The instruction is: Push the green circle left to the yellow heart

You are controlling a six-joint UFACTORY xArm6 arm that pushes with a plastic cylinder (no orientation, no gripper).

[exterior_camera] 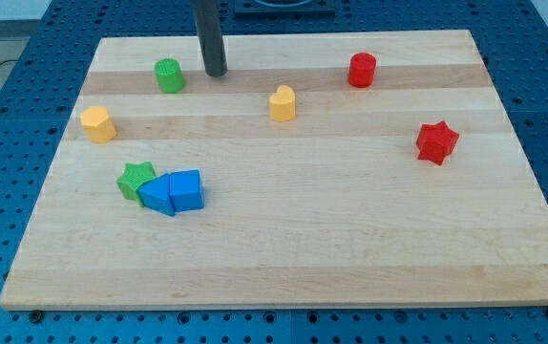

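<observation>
I see the wooden table [284, 258] lying on a blue perforated base [26, 105]. My tip [216, 73] rests near the view's top, left of centre, at the end of the dark rod [207, 29]. This arm carries no pincer, so there is nothing to report as apart, together or clamped.

The green circle [169, 75] stands just to the view's left of my tip, near it but with a small gap showing between them. The yellow heart [283, 103] sits to the view's right of my tip and a little lower, well apart from the green circle; my tip lies between the two, closer to the circle.

Other blocks: a red cylinder [362, 70] near the view's top right; a red star [436, 141] at the right side; a yellow block [97, 124] at the left edge, shape hard to tell exactly. Lower left, a green star [134, 179] touches two blue blocks [175, 192], which press against each other in one cluster.
</observation>
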